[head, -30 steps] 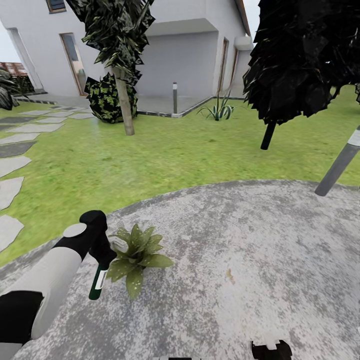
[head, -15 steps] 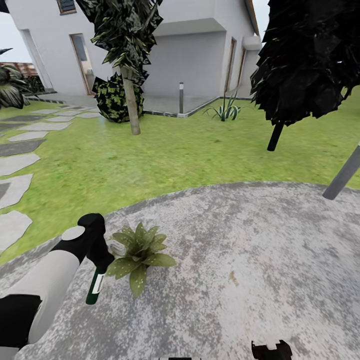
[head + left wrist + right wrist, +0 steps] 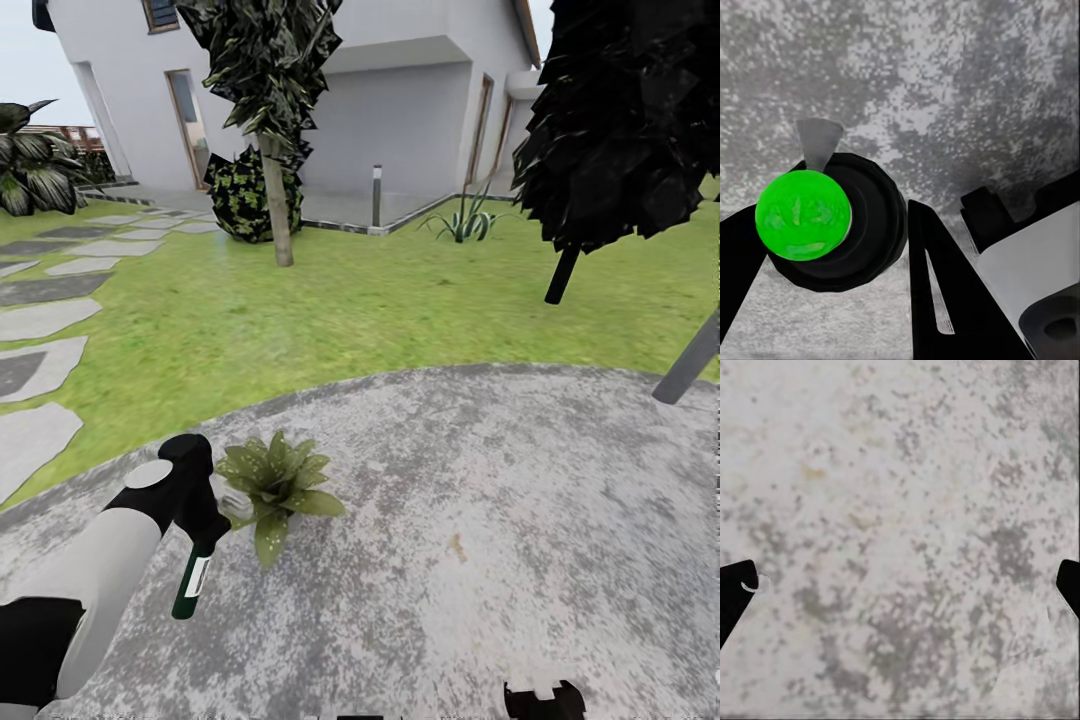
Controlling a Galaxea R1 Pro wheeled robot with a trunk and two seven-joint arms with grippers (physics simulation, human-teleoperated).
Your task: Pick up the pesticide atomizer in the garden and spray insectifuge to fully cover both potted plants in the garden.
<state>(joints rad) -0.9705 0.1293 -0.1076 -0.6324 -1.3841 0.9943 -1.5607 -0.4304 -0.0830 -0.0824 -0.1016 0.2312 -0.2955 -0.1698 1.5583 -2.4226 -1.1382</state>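
My left gripper is shut on the pesticide atomizer, a slim dark-green bottle with a white label that hangs tilted below the fingers, over the grey mottled paving. Just right of it and a little farther off sits one potted plant, a low rosette of pointed green leaves. In the left wrist view the atomizer appears end-on as a black round with a bright green end, held between the black fingers of my left gripper. My right gripper hangs open at the bottom edge; seen from the right wrist, that gripper has bare paving between its tips.
Lawn lies beyond the round paving. On it stand a thin tree trunk, a dark tree, a striped agave and a grey bollard lamp by the house. Stepping stones run along the left. A leaning grey post stands right.
The whole view has swung a little left, so house and trees sit further right. My left gripper still holds the atomizer beside the plant, which now sits slightly higher in the picture.
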